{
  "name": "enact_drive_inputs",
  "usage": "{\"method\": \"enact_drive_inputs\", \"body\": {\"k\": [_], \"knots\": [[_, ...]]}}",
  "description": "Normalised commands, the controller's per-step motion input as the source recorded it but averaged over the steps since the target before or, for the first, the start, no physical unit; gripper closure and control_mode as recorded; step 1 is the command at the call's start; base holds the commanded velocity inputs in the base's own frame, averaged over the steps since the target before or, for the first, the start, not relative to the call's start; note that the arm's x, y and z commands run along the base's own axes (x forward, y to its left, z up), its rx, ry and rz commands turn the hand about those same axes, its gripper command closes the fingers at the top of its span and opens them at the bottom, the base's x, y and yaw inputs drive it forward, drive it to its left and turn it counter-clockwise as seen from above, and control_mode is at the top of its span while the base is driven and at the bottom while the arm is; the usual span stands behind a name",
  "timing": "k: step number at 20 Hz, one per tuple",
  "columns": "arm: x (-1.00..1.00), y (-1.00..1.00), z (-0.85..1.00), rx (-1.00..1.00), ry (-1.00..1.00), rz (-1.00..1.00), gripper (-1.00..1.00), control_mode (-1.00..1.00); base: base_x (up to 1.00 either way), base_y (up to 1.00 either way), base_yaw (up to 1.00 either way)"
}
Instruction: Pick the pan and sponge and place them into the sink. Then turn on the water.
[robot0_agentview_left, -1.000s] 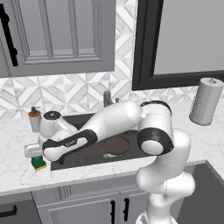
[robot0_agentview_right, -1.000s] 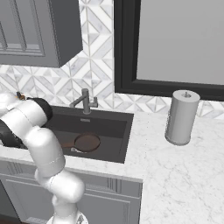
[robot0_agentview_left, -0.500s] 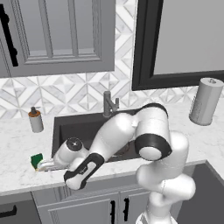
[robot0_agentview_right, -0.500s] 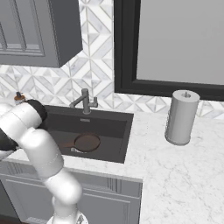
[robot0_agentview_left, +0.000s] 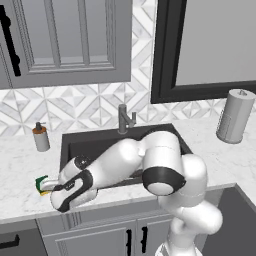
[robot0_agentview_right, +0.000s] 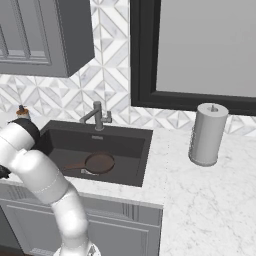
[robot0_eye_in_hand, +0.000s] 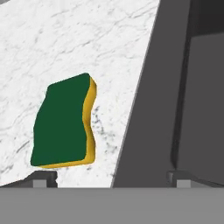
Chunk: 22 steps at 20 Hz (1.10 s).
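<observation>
Looking along our two-finger gripper (robot0_eye_in_hand: 110, 179), we see its jaws standing wide apart with nothing between them, above the white marble countertop (robot0_eye_in_hand: 52, 39). One dark fingertip (robot0_eye_in_hand: 43, 178) is just below the small green sponge with a yellow bottom layer (robot0_eye_in_hand: 63, 122), which lies flat on the marble beside the rim of the large dark-grey rectangular sink (robot0_agentview_right: 132, 135). We see the round dark-brown frying pan with a thin handle (robot0_agentview_right: 99, 162) resting on the sink floor.

We see the pan (robot0_agentview_right: 99, 162) lying in the sink (robot0_agentview_right: 131, 156), the faucet (robot0_agentview_right: 97, 116) behind it.
</observation>
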Motion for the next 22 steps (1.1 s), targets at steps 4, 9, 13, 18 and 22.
{"method": "enact_drive_inputs", "body": {"k": [4,9,13,18,22], "knots": [[0.19,0.07,0.19,-0.02,0.01,0.05,-1.0,-1.0,0.0,0.0,0.0],[0.19,0.18,0.41,-0.04,0.07,0.05,-1.0,-1.0,0.0,0.0,0.0],[0.1,0.03,0.69,-0.02,0.07,0.06,-1.0,-1.0,0.0,0.0,0.0],[0.03,0.0,0.87,-0.01,0.1,0.11,-1.0,-1.0,0.0,0.0,0.0],[0.01,0.04,0.76,-0.05,0.12,0.11,-1.0,-1.0,0.0,0.0,0.0]]}}
